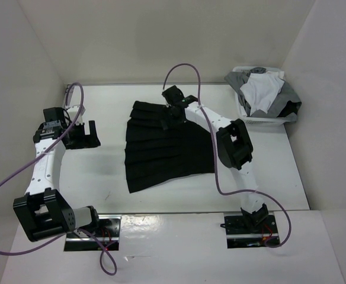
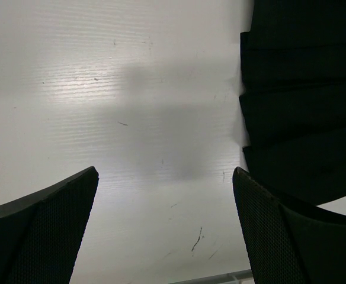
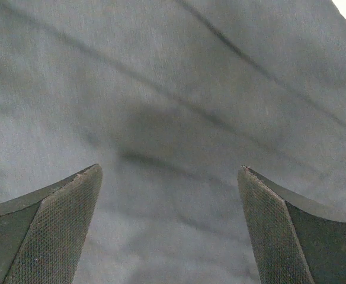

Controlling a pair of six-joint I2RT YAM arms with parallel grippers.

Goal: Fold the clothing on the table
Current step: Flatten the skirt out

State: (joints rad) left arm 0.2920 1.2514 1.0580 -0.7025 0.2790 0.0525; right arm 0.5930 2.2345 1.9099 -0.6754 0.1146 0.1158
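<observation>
The black pleated clothing [image 1: 161,148] lies spread flat in the middle of the white table [image 1: 108,177]. My right gripper [image 1: 172,112] hovers over its far edge, open, with only fabric [image 3: 173,106] beneath its fingers [image 3: 54,225] and nothing held. To the left, my left gripper [image 1: 85,135] is open above bare tabletop, apart from the garment. In the left wrist view the clothing's pleated edge [image 2: 303,118] shows at the right, beyond the right finger [image 2: 279,236].
A white basket [image 1: 250,115] heaped with grey and white garments [image 1: 262,89] stands at the far right corner. White walls close in the table on three sides. Purple cables loop over both arms.
</observation>
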